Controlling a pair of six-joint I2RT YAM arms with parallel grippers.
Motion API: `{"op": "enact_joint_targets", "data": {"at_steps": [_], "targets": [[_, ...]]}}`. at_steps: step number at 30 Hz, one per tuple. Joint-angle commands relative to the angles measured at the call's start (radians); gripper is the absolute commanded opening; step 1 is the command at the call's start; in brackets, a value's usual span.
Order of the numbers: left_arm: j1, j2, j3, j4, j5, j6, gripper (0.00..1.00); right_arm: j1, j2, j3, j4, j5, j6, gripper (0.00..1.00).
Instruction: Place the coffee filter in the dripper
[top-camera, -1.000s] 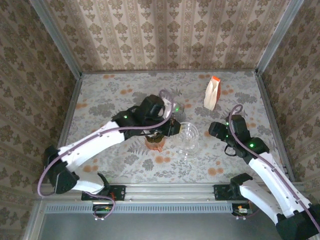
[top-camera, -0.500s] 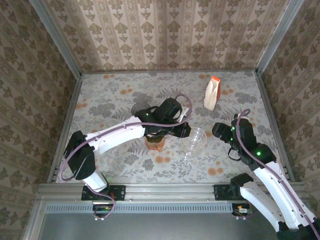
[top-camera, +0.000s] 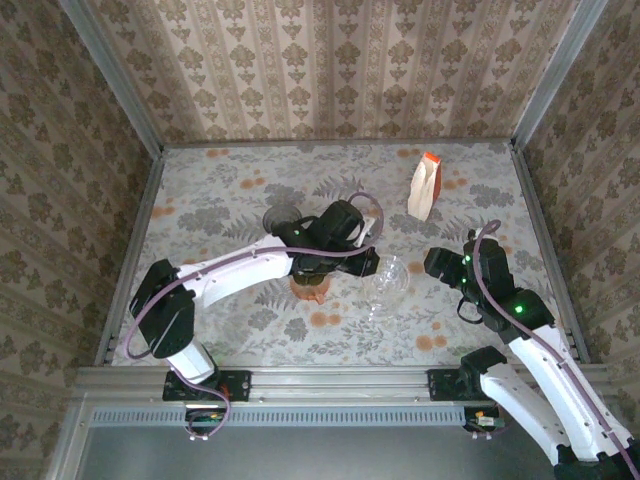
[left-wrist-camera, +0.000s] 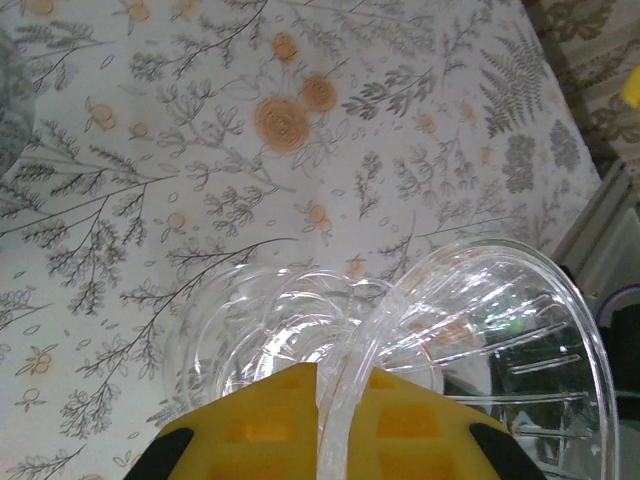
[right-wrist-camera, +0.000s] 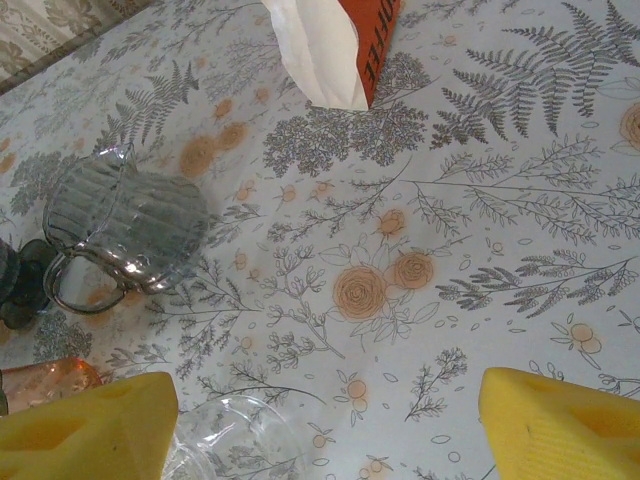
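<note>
Left gripper (left-wrist-camera: 335, 402): clamped together on the rim of the clear dripper (left-wrist-camera: 480, 330), with a yellow pad (left-wrist-camera: 250, 430) on either side of its thin wall.
Right gripper (right-wrist-camera: 325, 410): jaws stood wide apart with nothing between them, high over the tablecloth just right of the dripper.
Clear dripper: held tilted near the middle of the table (top-camera: 220, 190), between the two grippers. I could not tell whether its base touched the cloth.
Coffee filter packet (top-camera: 424, 186): white with an orange top, it stood upright at the far right of the table, well apart from the dripper, with neither gripper touching it. From the right wrist it (right-wrist-camera: 335, 45) showed at the far edge, with lettering on the orange part.
Amber glass piece (top-camera: 310, 288): sat just left of the dripper, partly under the left arm.
Glass mug (right-wrist-camera: 125, 225): clear and ribbed, with its handle toward the near side, it sat to the far left of the amber piece.
</note>
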Motion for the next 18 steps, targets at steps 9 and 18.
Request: {"op": "enact_joint_targets", "data": {"at_steps": [9, 18], "targets": [[0.018, -0.043, -0.048, 0.075, 0.007, -0.04, 0.23, -0.003, -0.011, 0.004, -0.018, -0.018, -0.013, 0.81], [0.018, -0.086, -0.036, 0.089, -0.014, -0.049, 0.63, -0.003, -0.016, 0.005, -0.014, -0.026, -0.013, 0.82]]}}
